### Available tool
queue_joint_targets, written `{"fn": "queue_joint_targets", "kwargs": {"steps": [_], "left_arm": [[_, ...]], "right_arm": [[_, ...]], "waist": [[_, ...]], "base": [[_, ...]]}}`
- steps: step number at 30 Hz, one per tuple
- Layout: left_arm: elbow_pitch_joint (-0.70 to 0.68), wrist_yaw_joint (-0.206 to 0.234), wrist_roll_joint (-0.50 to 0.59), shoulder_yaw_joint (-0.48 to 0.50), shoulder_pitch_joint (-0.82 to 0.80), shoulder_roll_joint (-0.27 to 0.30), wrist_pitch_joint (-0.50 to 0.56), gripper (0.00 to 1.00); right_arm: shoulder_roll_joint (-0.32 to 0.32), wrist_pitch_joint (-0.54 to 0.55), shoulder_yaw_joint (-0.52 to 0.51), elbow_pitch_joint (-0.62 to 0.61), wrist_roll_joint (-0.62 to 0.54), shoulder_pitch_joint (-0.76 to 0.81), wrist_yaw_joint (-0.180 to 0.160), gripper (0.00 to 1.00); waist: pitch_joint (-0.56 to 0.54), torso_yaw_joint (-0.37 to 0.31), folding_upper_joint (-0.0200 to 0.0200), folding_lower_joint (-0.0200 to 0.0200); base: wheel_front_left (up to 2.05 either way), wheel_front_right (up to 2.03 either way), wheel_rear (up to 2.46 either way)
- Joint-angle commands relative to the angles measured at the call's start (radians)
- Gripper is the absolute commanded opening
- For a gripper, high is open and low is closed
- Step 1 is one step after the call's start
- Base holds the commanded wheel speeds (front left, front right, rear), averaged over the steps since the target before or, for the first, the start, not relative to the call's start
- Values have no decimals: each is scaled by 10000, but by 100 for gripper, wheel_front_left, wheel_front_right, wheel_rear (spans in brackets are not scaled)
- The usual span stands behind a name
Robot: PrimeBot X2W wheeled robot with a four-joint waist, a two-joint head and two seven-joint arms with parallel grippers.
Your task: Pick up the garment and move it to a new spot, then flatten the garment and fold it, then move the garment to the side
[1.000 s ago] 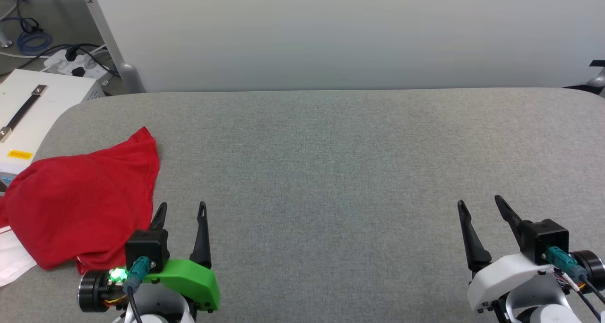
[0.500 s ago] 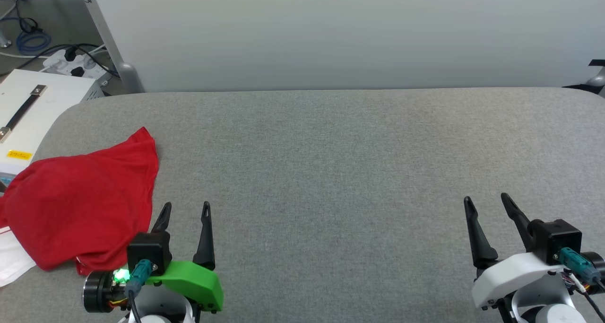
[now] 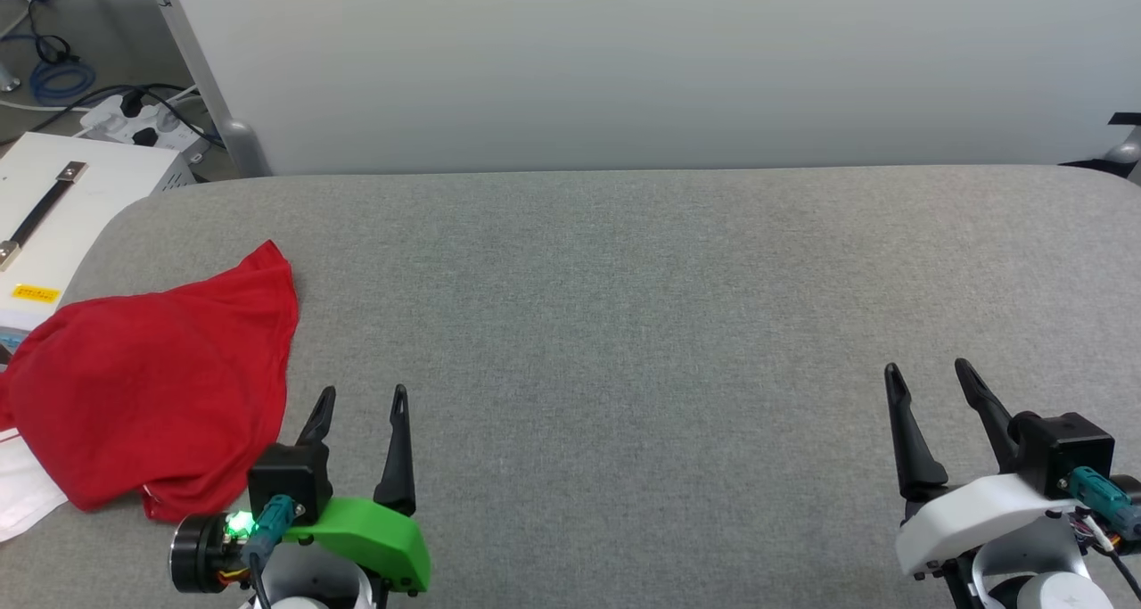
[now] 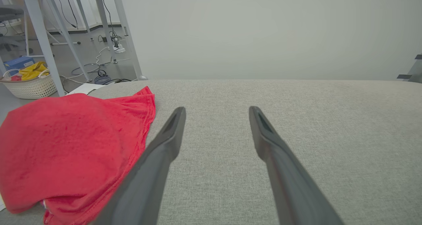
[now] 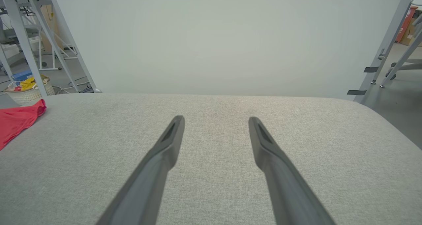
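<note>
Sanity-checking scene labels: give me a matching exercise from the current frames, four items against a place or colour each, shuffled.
1 garment
2 left gripper
3 right gripper
4 white box

A white-bodied, lower right of the head view, jaws open
B off the table, beside its far left corner
C green-bodied, jaws open, next to the red cloth
D bunched red heap at the table's left edge

Pairs: 1-D, 2-C, 3-A, 4-B
</note>
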Motion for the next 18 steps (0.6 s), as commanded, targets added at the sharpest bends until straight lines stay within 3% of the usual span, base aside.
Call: {"fn": "queue_joint_targets", "kwargs": {"steps": [1,8,18], "left_arm": [[57,-52,-100,-17,-223,-20,-102,100],[162,-57,-193,18,-324,-23,-244,100],[282,-153,-416,170,-461,-27,-450,100]], "right_arm": [[-6,-104,8,-88,110,48,-3,100],[-6,-112,145,-315,-27,48,-4,100],[-7,-85,461,-605,-194,74,-4,100]], "waist": [[4,13,-1,0],[54,215,-1,0],[101,1142,-1,0]], "base": [[0,0,0],[0,0,0],[0,0,0]]}}
